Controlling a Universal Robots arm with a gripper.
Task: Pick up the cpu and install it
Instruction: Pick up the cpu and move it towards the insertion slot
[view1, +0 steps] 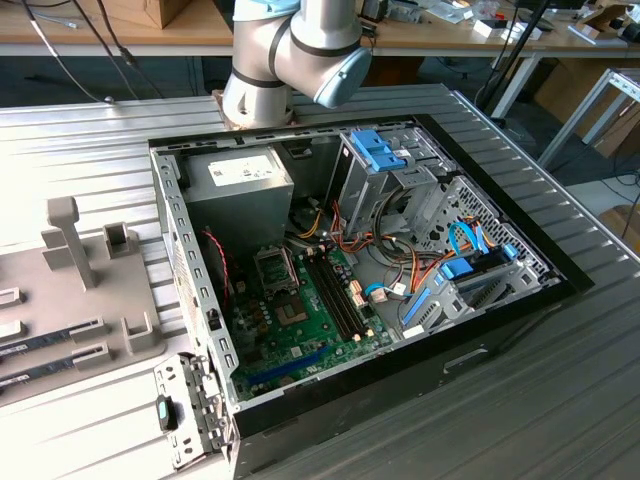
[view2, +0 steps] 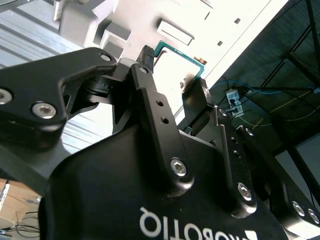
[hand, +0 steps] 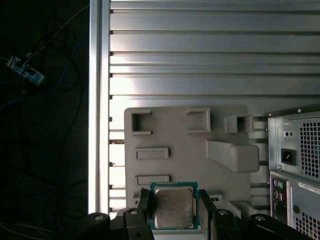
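Fingers clamped on the cpu above the grey tray: pick looks done, and seating it will need squaring to the socket.

Upside-down white lettering on pincer

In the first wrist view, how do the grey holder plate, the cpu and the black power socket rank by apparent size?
1. grey holder plate
2. cpu, enlarged by nearness, held in the pincer
3. black power socket

Robotics lab: opened computer case on slatted metal table
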